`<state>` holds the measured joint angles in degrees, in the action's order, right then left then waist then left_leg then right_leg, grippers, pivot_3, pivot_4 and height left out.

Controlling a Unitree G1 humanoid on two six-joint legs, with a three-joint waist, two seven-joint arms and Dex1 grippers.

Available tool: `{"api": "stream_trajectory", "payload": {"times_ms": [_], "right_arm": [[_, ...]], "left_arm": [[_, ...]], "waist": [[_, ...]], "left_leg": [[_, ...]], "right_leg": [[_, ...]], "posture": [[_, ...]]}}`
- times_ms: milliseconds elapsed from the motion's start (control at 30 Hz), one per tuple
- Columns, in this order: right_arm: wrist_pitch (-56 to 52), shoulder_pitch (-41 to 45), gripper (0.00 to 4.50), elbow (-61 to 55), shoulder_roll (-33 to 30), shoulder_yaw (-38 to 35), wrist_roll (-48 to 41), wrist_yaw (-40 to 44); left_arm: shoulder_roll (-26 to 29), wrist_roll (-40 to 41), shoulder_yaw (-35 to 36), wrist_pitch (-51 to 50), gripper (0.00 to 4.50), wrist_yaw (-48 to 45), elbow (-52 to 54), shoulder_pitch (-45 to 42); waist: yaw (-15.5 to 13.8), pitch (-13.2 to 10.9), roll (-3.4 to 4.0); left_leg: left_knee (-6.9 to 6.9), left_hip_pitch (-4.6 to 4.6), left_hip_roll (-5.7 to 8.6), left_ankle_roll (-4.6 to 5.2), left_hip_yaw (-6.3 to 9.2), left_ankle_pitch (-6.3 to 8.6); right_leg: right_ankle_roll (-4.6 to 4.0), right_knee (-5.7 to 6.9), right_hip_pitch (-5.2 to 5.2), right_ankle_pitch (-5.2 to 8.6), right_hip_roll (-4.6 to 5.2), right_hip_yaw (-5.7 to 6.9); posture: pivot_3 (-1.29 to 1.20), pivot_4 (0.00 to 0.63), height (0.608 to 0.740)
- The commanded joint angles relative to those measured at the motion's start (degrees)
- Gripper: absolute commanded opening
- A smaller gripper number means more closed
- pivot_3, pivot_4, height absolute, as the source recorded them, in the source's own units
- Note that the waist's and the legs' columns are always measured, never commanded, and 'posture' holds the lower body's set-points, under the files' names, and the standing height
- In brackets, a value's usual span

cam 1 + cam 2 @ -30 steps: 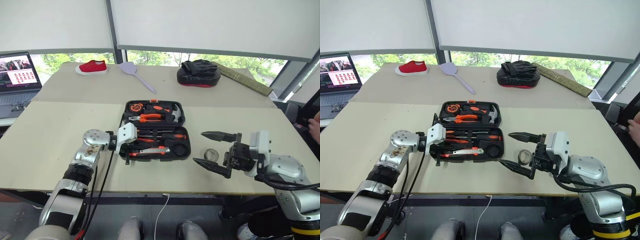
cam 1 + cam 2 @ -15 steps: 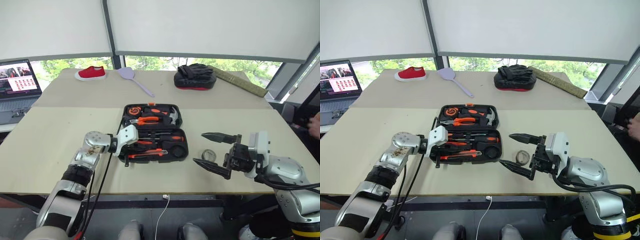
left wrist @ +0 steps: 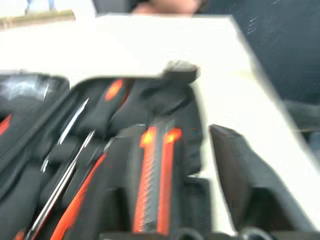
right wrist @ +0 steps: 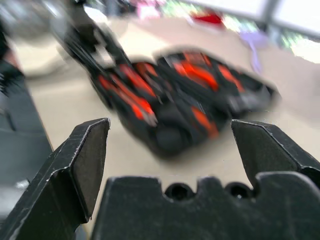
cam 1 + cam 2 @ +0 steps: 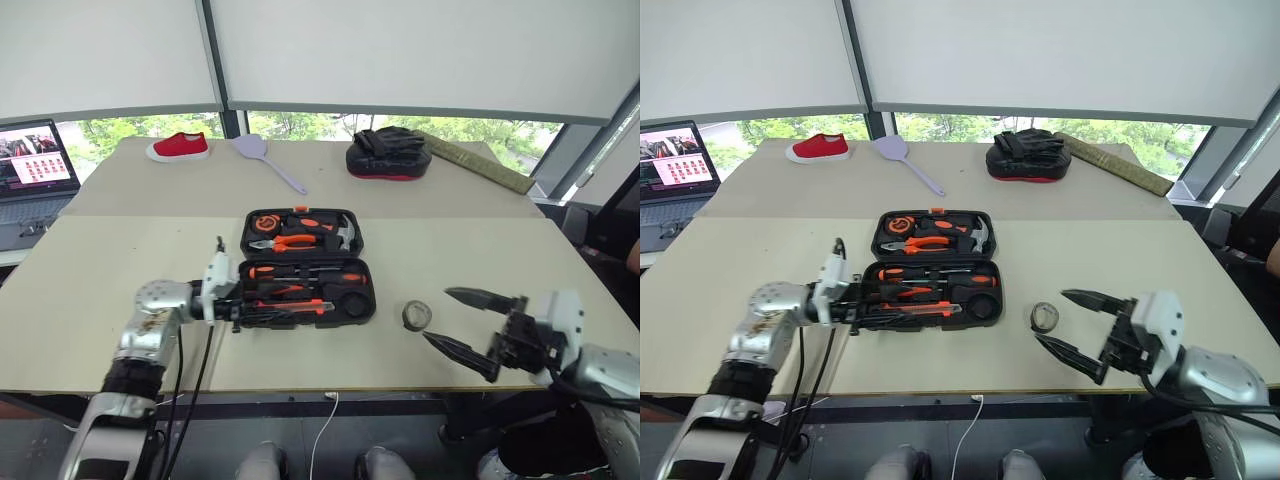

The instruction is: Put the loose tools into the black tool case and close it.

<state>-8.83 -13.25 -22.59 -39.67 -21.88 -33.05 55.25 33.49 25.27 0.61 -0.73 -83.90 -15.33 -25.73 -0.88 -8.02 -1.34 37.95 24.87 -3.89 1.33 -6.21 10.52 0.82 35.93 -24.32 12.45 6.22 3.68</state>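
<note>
The black tool case (image 5: pixel 364 270) lies open in the middle of the table, lid half at the back. Screwdrivers (image 5: pixel 310 272) and the orange-black utility knife (image 5: pixel 296 308) rest in the front half's recesses; the knife (image 3: pixel 155 180) also shows in the left wrist view. My left gripper (image 5: pixel 230 287) is open with its fingers over the case's left end, holding nothing. The small dark tape roll (image 5: pixel 416 316) lies on the table to the right of the case. My right gripper (image 5: pixel 438 315) is wide open and empty, its tips just right of the roll.
At the back of the table are a red shoe (image 5: pixel 180 146), a lilac spatula (image 5: pixel 268 160), a black-and-red mitt (image 5: pixel 388 155) and a long olive bar (image 5: pixel 480 160). A laptop (image 5: pixel 35 160) stands at the far left. The table's front edge (image 5: pixel 330 385) runs below both grippers.
My left gripper has opened and drawn back to the left, its fingers still over the case's edge. My right gripper has pulled away to the right and down, still open. The camera has shifted a little.
</note>
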Motion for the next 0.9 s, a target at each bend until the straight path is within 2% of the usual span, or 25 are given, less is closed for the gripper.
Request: {"api": "stream_trajectory", "payload": {"times_ms": [33,67,200,267,367,500,633,700,900], "right_arm": [[7.92,-5.33,4.5,5.02,2.23,-5.64,4.01,0.19],[9.46,-6.54,4.5,6.26,2.62,-6.1,4.78,0.49],[8.66,-7.35,4.5,6.52,2.27,-6.4,6.12,-1.96],[3.5,-6.65,4.5,2.95,-2.25,-3.17,6.49,-0.04],[-7.71,-0.51,4.5,-1.88,-7.78,1.97,3.79,-1.45],[-20.13,8.86,4.5,-3.83,-15.14,12.55,6.69,-0.94],[-28.53,18.44,4.5,-2.21,-16.79,22.41,9.91,-2.04],[-29.57,22.55,4.5,0.1,-16.8,27.41,14.02,-2.57],[-32.86,32.08,4.5,5.14,-15.4,34.72,19.0,-2.07]], "left_arm": [[2.0,4.35,2.93,-1.96,4.19,-0.91,7.84,6.0],[2.72,5.12,3.34,-2.12,4.44,-1.83,9.1,7.56],[2.59,8.66,5.92,-3.21,4.44,-0.76,12.86,11.35],[1.42,9.8,6.75,-3.37,4.44,1.09,14.46,12.05],[2.37,11.27,5.69,-7.49,4.44,0.89,17.24,13.42],[1.26,10.82,5.03,-7.3,4.44,2.02,18.6,13.66],[0.73,9.94,4.56,-6.26,4.44,2.56,18.68,13.54],[0.48,9.64,4.62,-5.76,4.44,3.15,18.46,13.37],[0.35,8.99,4.89,-4.83,4.44,4.14,18.95,13.9]], "waist": [[0.03,0.0,0.01],[0.08,-0.01,0.01],[0.22,-0.05,0.05],[0.25,-0.1,0.14],[0.53,-0.21,0.35],[0.31,-0.24,0.33],[-0.14,-0.3,0.23],[-0.3,-0.31,0.22],[-0.03,-0.35,0.14]], "left_leg": [[0.0,-0.03,0.0,0.0,-0.01,0.01],[0.0,-0.04,0.0,0.0,-0.01,0.01],[-0.01,-0.15,-0.06,-0.46,0.19,0.28],[-0.01,-0.19,-0.05,-0.47,0.29,0.29],[-0.03,-0.27,-0.02,-0.48,0.32,0.3],[-0.04,-0.33,0.04,-0.48,0.35,0.29],[-0.07,-0.09,0.12,-0.41,0.37,0.26],[-0.07,0.1,0.16,0.0,0.39,0.1],[-0.07,0.37,0.2,0.07,0.25,0.15]], "right_leg": [[-0.07,-0.03,0.03,0.06,0.01,0.0],[-0.12,-0.03,0.02,0.09,0.03,-0.02],[-0.15,-0.02,0.02,0.1,0.08,-0.03],[-0.15,-0.01,0.02,0.09,0.1,-0.04],[-0.14,0.0,0.04,0.08,0.25,-0.17],[-0.15,0.01,0.04,0.08,0.21,-0.15],[-0.19,-0.08,-0.07,0.13,0.16,-0.06],[-0.16,-0.11,-0.17,0.19,0.17,-0.02],[-0.09,-0.15,-0.4,0.16,0.19,-0.05]], "posture": [[0.0,0.15,0.74],[0.0,0.15,0.74],[0.0,0.15,0.74],[0.0,0.15,0.74],[0.0,0.15,0.74],[0.0,0.15,0.74],[0.0,0.15,0.74],[0.0,0.15,0.74],[0.0,0.15,0.74]]}}
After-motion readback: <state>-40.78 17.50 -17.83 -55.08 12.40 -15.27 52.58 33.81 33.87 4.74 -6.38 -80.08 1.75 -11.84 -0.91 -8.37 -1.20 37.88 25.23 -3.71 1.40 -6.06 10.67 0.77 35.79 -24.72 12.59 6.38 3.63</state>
